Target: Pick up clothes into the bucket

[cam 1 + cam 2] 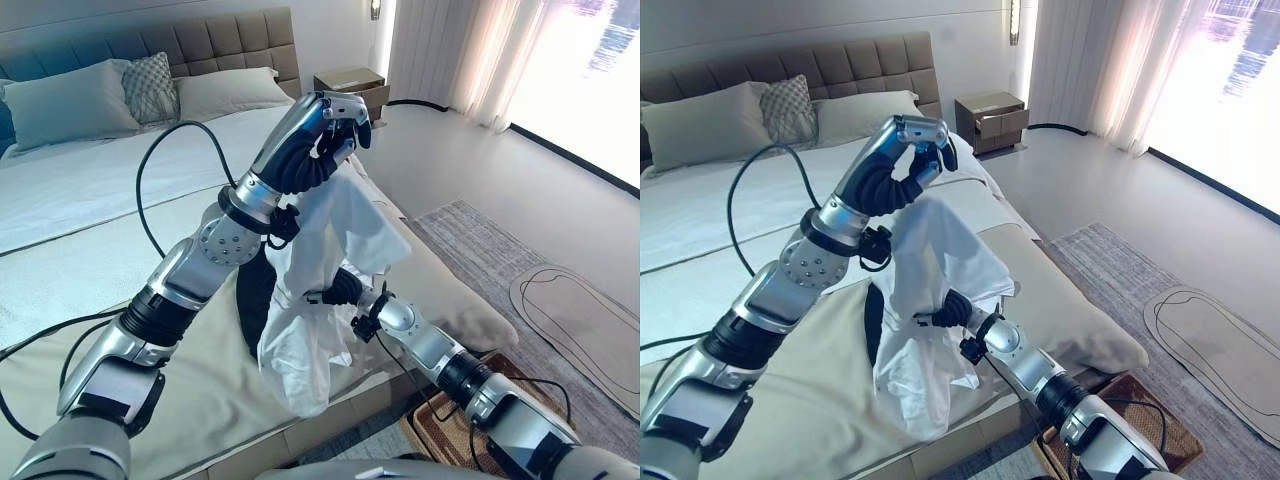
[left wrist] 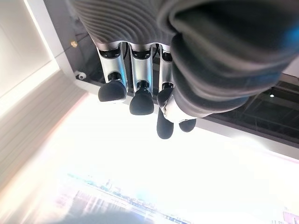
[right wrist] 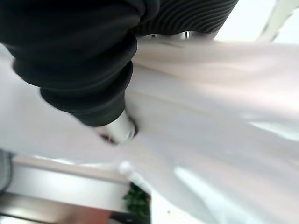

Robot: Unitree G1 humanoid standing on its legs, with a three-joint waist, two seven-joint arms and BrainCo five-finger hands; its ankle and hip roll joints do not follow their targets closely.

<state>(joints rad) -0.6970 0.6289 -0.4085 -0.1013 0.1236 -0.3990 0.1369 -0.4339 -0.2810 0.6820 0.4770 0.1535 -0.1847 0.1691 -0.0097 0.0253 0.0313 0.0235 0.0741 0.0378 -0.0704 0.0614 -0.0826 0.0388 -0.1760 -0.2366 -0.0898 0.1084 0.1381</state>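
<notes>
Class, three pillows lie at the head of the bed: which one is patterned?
The small middle pillow, with a grey diamond pattern, propped between the two plain larger pillows.

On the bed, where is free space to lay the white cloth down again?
Free: the wide bedspread between the pillows and the left hand. Crowded: the bed's near edge, where the white garment hangs from the left hand, with the right hand in its folds.
</notes>
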